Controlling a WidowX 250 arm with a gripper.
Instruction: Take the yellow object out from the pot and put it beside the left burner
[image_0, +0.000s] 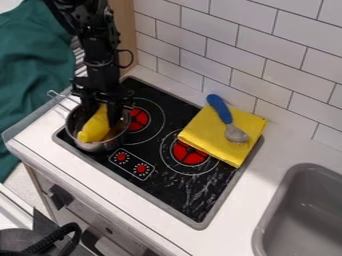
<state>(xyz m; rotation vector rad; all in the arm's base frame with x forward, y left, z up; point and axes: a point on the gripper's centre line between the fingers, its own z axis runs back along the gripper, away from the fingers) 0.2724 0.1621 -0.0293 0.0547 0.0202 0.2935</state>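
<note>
The black gripper (102, 106) hangs down into the metal pot (101, 146) at the upper left of the stove. Inside the pot, the yellow object (97, 126) leans with its upper end right at the gripper and its wider lower end near the pot's front wall. Whether the gripper holds it cannot be made out. The pot stands on the stove's left edge, just left of the left burner (138, 119), which is a red disc with thin rings around it.
A folded yellow cloth (207, 133) partly covers the right burner (189, 154), with a blue-handled spoon (226, 117) lying on it. Stove knobs (141, 168) are printed between pot and front edge. A grey sink (294, 205) lies at right; a tiled wall (267, 65) rises behind.
</note>
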